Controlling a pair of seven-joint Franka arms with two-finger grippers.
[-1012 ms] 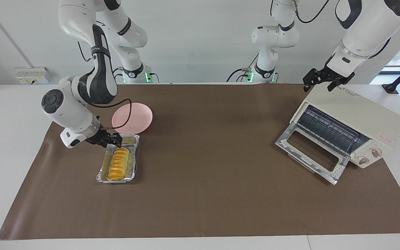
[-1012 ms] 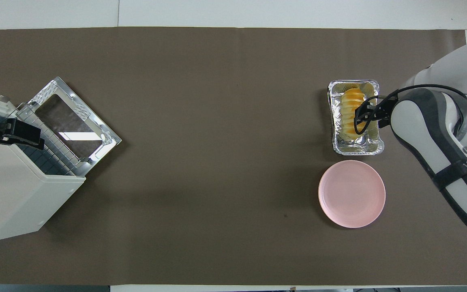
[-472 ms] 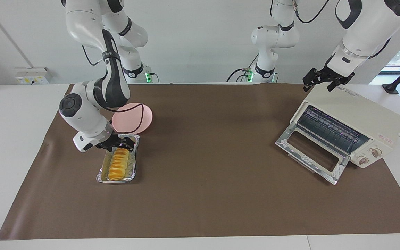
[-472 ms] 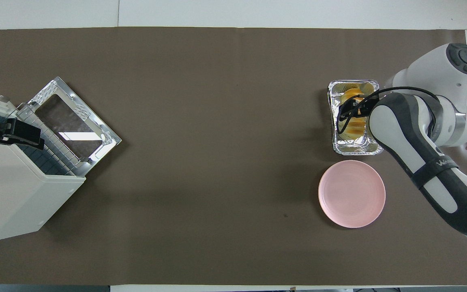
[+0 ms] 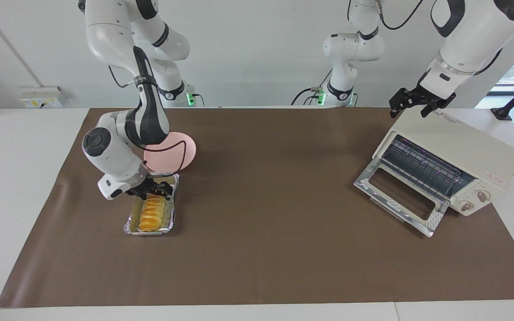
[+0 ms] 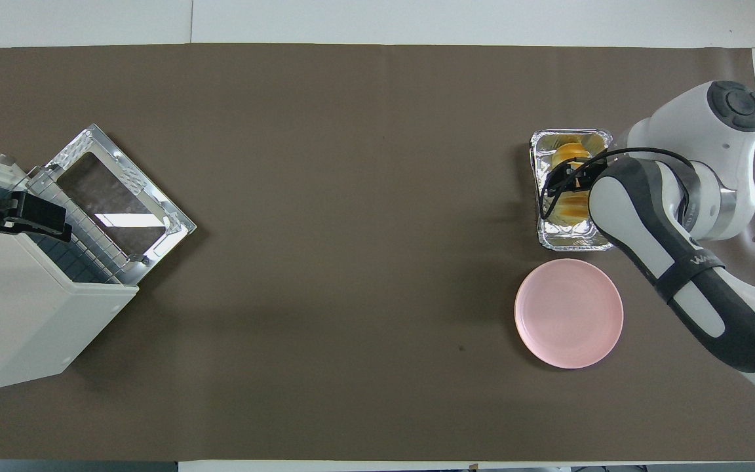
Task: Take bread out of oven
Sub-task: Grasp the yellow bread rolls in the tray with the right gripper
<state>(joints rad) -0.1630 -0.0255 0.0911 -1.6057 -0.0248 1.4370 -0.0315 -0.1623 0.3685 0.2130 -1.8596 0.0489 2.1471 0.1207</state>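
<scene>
The bread [image 5: 150,215], a ridged orange-yellow loaf, lies in a crinkled foil tray [image 5: 128,228] toward the right arm's end of the table. My right gripper [image 5: 156,192] is down in the tray, over the middle of the bread [image 6: 571,152], and hides that middle from above. The cream-white oven [image 5: 462,147] stands at the left arm's end with its glass door [image 5: 400,196] dropped open and the wire rack bare. My left gripper [image 5: 408,111] waits open just above the oven's top edge nearest the robots, holding nothing.
A round pink plate [image 5: 186,150] lies beside the foil tray [image 6: 574,244], nearer to the robots, partly covered by the right arm. A brown mat [image 5: 266,187] covers the table between tray and oven [image 6: 17,314].
The right arm shifted a little over the foil tray, and its gripper came down a little over the bread. The left arm, bread and tray have not moved.
</scene>
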